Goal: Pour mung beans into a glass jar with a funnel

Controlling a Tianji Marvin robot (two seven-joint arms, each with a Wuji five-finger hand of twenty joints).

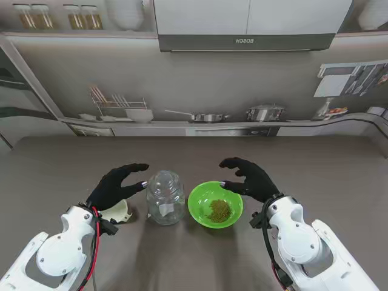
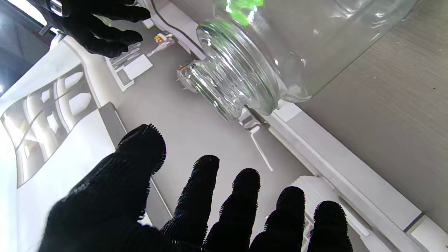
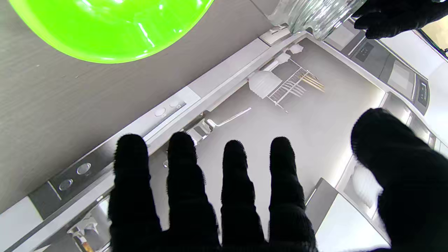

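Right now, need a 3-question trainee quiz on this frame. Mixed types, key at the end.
1. True or false: the left hand is holding the glass jar.
2. The mung beans lie in: A) the jar, B) the green bowl, C) on the table.
3. Fill in: the cream funnel lies by the ___ hand.

Key
1. False; fingers apart, beside the jar, holding nothing.
2. B.
3. Left. The right hand is open too, by the bowl.

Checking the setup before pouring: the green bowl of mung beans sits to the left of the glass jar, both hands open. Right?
Not quite. In the stand view the green bowl of mung beans sits to the right of the glass jar. Left hand and right hand are open.
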